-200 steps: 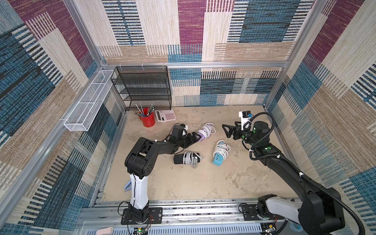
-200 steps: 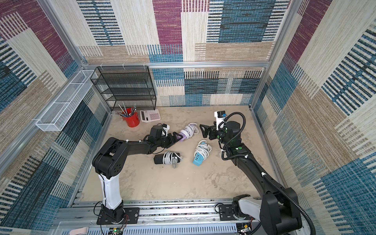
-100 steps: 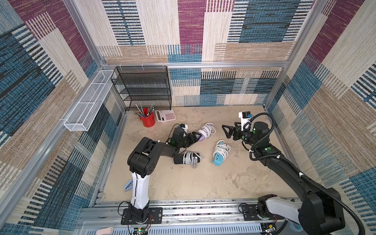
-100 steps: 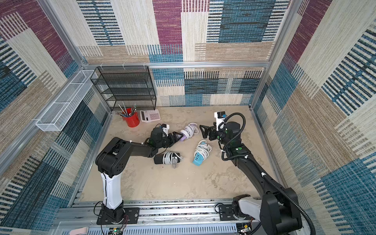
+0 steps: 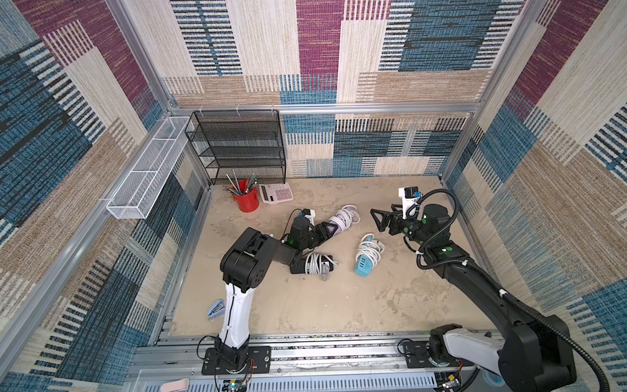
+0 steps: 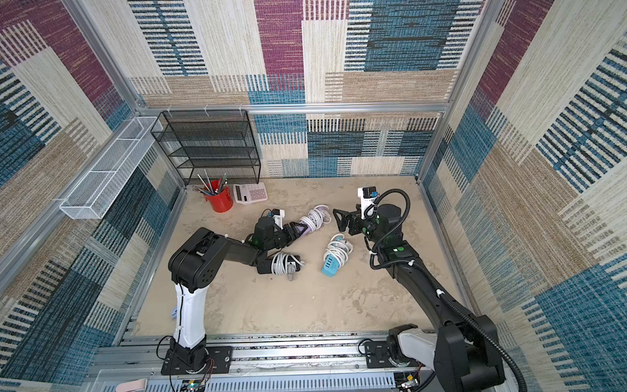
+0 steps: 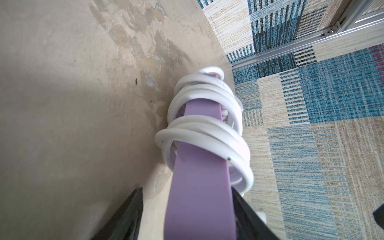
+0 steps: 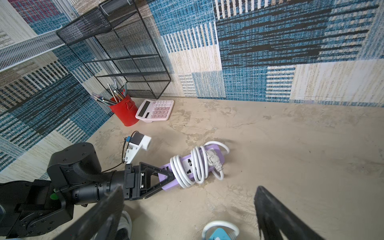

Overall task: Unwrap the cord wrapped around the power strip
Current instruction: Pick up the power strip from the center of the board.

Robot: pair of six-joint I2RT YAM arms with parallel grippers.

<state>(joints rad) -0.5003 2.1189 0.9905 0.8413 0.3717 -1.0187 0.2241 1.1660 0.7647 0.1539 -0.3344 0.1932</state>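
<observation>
Astride purple strip (image 7: 199, 187) — left fingers (image 7: 245, 214), part-open

The power strip (image 7: 199, 187) is smooth, matt lilac plastic, and its cord (image 7: 207, 133) is white, rubbery-looking plastic with a soft sheen. The tabletop (image 8: 291, 145) looks like matt, mottled beige stone, rough in patches, while the walls (image 5: 319, 34) are coarse woven cloth. The shelf (image 5: 237, 146) is black metal mesh, the pen cup (image 8: 124, 114) is glossy red, seemingly painted metal, and the calculator (image 8: 155, 109) is smooth pale-pink plastic.
</observation>
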